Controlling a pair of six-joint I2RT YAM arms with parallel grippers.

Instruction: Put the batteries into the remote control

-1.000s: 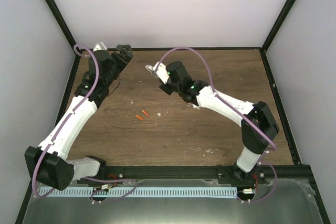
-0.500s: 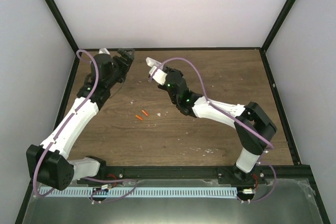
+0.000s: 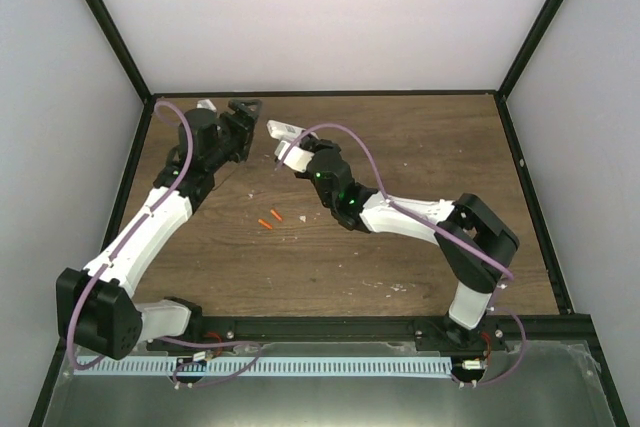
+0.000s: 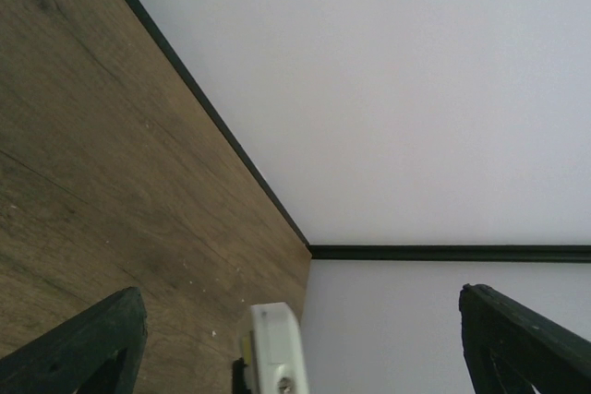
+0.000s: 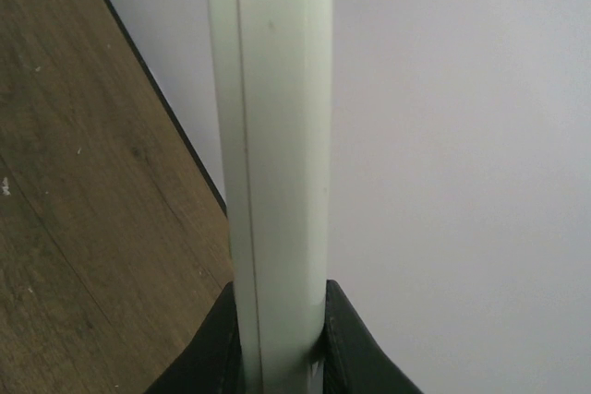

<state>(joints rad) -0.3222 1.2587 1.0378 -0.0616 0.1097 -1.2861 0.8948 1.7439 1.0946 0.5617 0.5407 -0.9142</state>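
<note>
the right gripper (image 5: pixel 277 352) clamps the white remote (image 5: pixel 277 136) edge-on. the left gripper (image 4: pixel 300 320) gapes wide and empty at the remote's nine o'clock. two batteries (image 3: pixel 270 219) lie at its six o'clock.

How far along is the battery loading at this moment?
Done: nothing loaded; the two small orange-red cylindrical batteries lie loose on the brown wooden table. In hand: the right gripper clamps the small white rectangular remote control, held up close to the open left gripper. Left: seat both batteries in the remote.
</note>
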